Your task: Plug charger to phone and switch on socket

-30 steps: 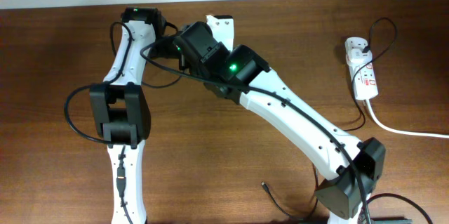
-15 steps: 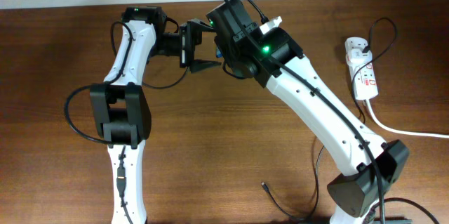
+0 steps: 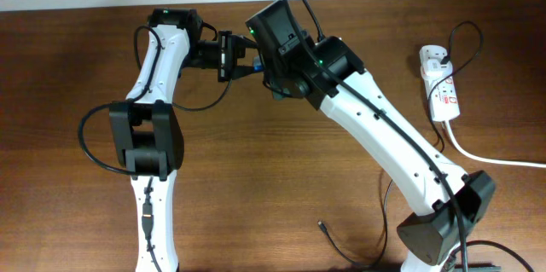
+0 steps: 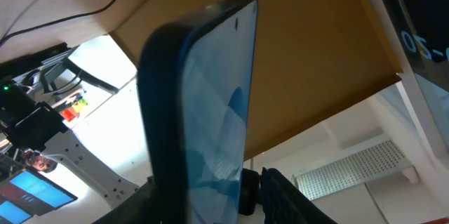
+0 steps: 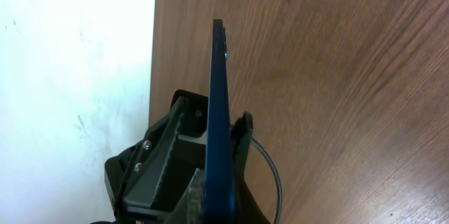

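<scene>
Since half a second back the left gripper (image 3: 247,57) has drawn its jaws in around the phone (image 4: 210,112), though whether they press it I cannot tell. Lowest in the overhead view, the charger (image 3: 328,232) lies loose on the wooden table (image 3: 256,178). Higher, at upper centre, the right gripper (image 5: 219,140) clamps the phone edge-on, between both arms. Farther, at upper right, sits the white socket (image 3: 444,93)

phone (image 5: 218,104) on edge above table (image 3: 68,67), back centre, between left gripper (image 3: 247,59) on its left and right gripper (image 5: 216,199) on its right. socket (image 3: 441,83) on table, far right, towards back. charger (image 3: 331,240) tip on table, front centre, well apart from both.
</scene>
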Motion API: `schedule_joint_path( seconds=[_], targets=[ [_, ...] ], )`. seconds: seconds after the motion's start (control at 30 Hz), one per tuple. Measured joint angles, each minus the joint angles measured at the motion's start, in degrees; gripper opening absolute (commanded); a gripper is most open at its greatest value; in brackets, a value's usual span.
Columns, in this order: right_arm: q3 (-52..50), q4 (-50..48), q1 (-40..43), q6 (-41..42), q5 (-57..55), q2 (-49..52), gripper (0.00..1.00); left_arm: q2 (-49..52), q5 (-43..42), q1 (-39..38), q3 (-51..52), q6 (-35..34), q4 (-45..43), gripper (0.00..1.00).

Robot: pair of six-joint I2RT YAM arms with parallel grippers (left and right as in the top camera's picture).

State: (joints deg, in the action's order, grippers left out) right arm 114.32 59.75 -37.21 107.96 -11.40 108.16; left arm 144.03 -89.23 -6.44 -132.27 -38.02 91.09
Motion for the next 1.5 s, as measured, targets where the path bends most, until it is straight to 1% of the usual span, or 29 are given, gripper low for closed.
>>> schedule_joint_path(
  seconds=[0.03, 0.07, 0.1, 0.13, 0.2, 0.27, 0.3, 0.33, 0.37, 0.43, 0.47, 0.5, 0.57, 0.6, 0.63, 0.7, 0.77, 0.83, 0.9, 0.97, 1.07, 1.13, 1.2, 1.3, 1.33, 1.37, 1.4, 1.47, 1.5],
  targets=[
    [0.0, 0.0, 0.0, 0.09, -0.02, 0.0, 0.08, 0.0, 0.0, 0.0, 0.0, -0.2, -0.02, 0.26],
    [0.0, 0.0, 0.0, 0.17, -0.02, 0.0, 0.08, 0.0, 0.0, 0.0, 0.0, -0.22, -0.04, 0.26],
    [0.0, -0.2, 0.0, 0.31, 0.15, 0.0, 0.08, 0.0, 0.07, 0.0, 0.0, -0.39, 0.0, 0.22],
    [0.0, -0.22, 0.02, 0.31, 0.37, 0.0, 0.07, 0.0, 0.04, 0.0, 0.0, -0.39, 0.0, 0.17],
    [0.0, -0.66, 0.07, 0.87, 0.42, 0.0, 0.06, 0.0, 0.17, 0.0, 0.0, -0.35, 0.15, 0.0],
    [0.0, -1.36, 0.46, 4.63, 1.77, 0.0, 0.29, 0.0, -0.87, 0.28, -0.04, 0.39, -0.17, 0.0],
    [0.0, -0.87, 0.42, 1.81, 2.58, 0.0, 0.44, 0.0, -0.52, 0.42, -0.04, 0.37, 0.11, 0.0],
    [0.0, -0.92, 0.35, 0.09, 2.99, 0.0, 0.53, 0.0, -0.09, 0.39, -0.04, 0.28, 0.11, 0.0],
    [0.0, -1.44, 0.07, -3.63, 3.21, 0.0, 0.68, 0.0, 0.28, 0.28, -0.04, 0.24, 0.13, 0.0],
    [0.0, -1.57, 0.07, -8.83, 2.99, 0.0, 0.78, 0.0, 0.83, 0.2, -0.04, 0.24, 0.11, 0.0],
    [0.0, -1.6, 0.72, -13.27, 2.86, 0.0, 0.87, 0.0, 0.98, 0.2, -0.04, 0.24, -0.48, 0.0],
    [0.0, -1.46, 1.57, -17.53, 2.97, -0.07, 0.88, 0.0, 1.16, 0.2, -0.04, 0.24, -1.66, 0.0],
    [0.0, -1.27, 5.16, -31.06, 4.81, -1.97, 0.93, 0.0, 1.97, 0.2, -0.04, 0.24, -9.29, 0.0],
    [0.0, -1.09, 7.85, -40.48, 7.72, -3.91, 0.99, 0.0, 3.17, 0.2, -0.04, 0.63, -12.81, 0.0],
    [0.0, 0.11, 11.56, -49.57, 10.91, -6.95, 0.99, 0.0, 4.76, 0.17, -0.07, 2.58, -16.9, 0.0],
    [0.28, 7.54, 19.12, -61.16, 15.3, -11.63, 0.98, 0.0, 6.95, 0.2, -0.07, 7.85, -18.45, 0.0],
    [0.79, 15.13, 25.49, -68.67, 17.33, -13.4, 0.99, 0.0, 9.11, 0.2, -0.07, 16.15, -18.53, 0.0],
    [0.63, 22.91, 32.04, -78.66, 18.14, -12.94, 0.98, -0.22, 15.37, 0.17, -0.07, 21.51, -18.47, 0.0],
    [0.63, 25.51, 34.47, -83.54, 17.92, -12.33, 0.98, -4.24, 26.8, 0.13, -0.04, 25.97, -18.29, 0.0],
    [0.57, 27.28, 35.1, -86.27, 16.63, -11.65, 0.98, -13.62, 41.31, 0.09, -0.04, 28.17, -18.18, 0.0],
    [-1.46, 30.93, 34.36, -90.55, 16.65, -11.56, 0.98, -21.05, 53.88, 0.09, -0.79, 29.24, -15.02, 0.0],
    [-6.97, 31.15, 30.93, -91.91, 16.96, -11.37, 0.98, -20.44, 58.47, 0.09, -0.76, 31.04, -14.99, 0.0],
    [-17.44, 27.52, 23.28, -92.32, 17.07, -11.23, 0.99, -20.37, 61.96, 0.09, -0.74, 31.76, -15.56, 0.0],
    [-29.16, 24.81, 13.86, -92.72, 17.16, -10.91, 0.99, -20.37, 63.19, 1.92, -0.74, 30.69, -15.67, 0.0],
    [-33.42, 24.98, 10.12, -92.8, 17.29, -10.84, 0.92, -20.37, 63.41, 3.65, -0.74, 30.49, -15.41, 0.0],
    [-35.58, 25.0, 8.02, -92.83, 17.33, -10.82, 0.89, -20.37, 63.91, 5.51, -0.74, 30.42, -15.21, 0.0],
    [-37.81, 24.11, 5.66, -92.65, 17.31, -10.93, 0.82, -20.37, 64.22, 6.14, -0.74, 30.29, -15.26, 0.0],
    [-42.47, 20.48, 0.66, -90.73, 17.35, -10.93, 0.79, -20.37, 64.39, 6.4, -0.74, 30.25, -15.19, 0.0],
    [-45.42, 17.31, -2.23, -88.61, 17.33, -10.88, 0.73, -20.37, 64.39, 6.21, -0.74, 30.25, -15.19, 0.0]
  ],
)
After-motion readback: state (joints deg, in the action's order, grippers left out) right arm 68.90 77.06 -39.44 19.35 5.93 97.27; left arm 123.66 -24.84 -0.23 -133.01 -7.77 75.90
